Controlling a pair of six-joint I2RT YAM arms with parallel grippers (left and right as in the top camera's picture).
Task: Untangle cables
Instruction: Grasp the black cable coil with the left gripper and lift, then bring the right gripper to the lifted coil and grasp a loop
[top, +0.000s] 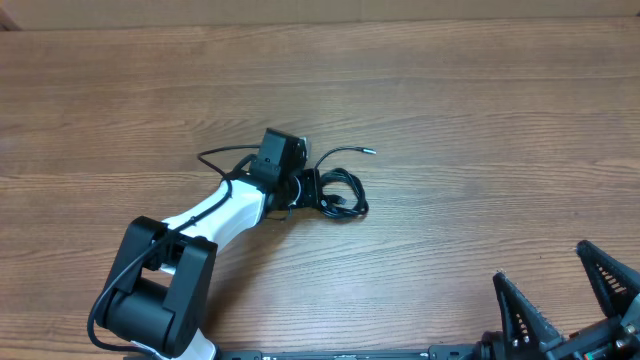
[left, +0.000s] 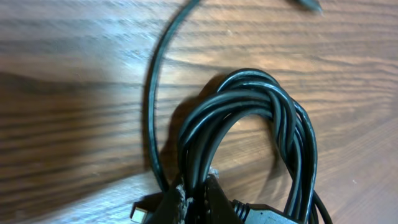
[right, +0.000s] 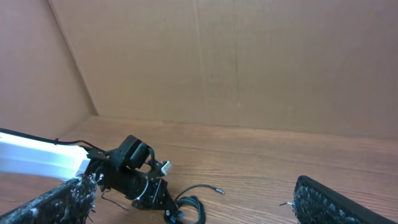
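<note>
Your left gripper clenched on cables; coil tangled, nothing separated yet. Right gripper released, near right.

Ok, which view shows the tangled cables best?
Left wrist: the cables show large, individual loops distinct, left gripper shut on them. Overhead shows only a small dark clump beside that gripper; right wrist shows them tiny, at the bottom edge.

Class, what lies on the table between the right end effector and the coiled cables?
Only bare tabletop, seen overhead, between right end effector and cables.
</note>
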